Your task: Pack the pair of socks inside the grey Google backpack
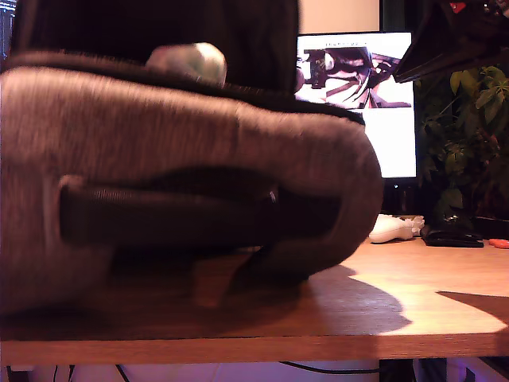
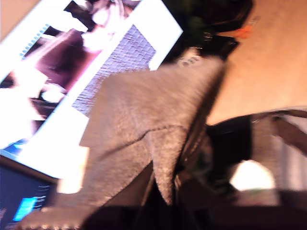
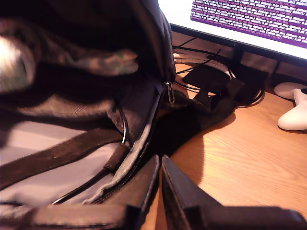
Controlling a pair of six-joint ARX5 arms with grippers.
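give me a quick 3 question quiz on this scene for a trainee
1. True or false: the pair of socks lies on the bare table, apart from the grey backpack.
2. In the exterior view, what lies on the table below the monitor? A) a white controller B) a mug C) a book
3. In one word: is my second claw open or shut?

Key
1. False: the socks show at the backpack's open top.
2. A
3. Shut, with nothing between its fingers.
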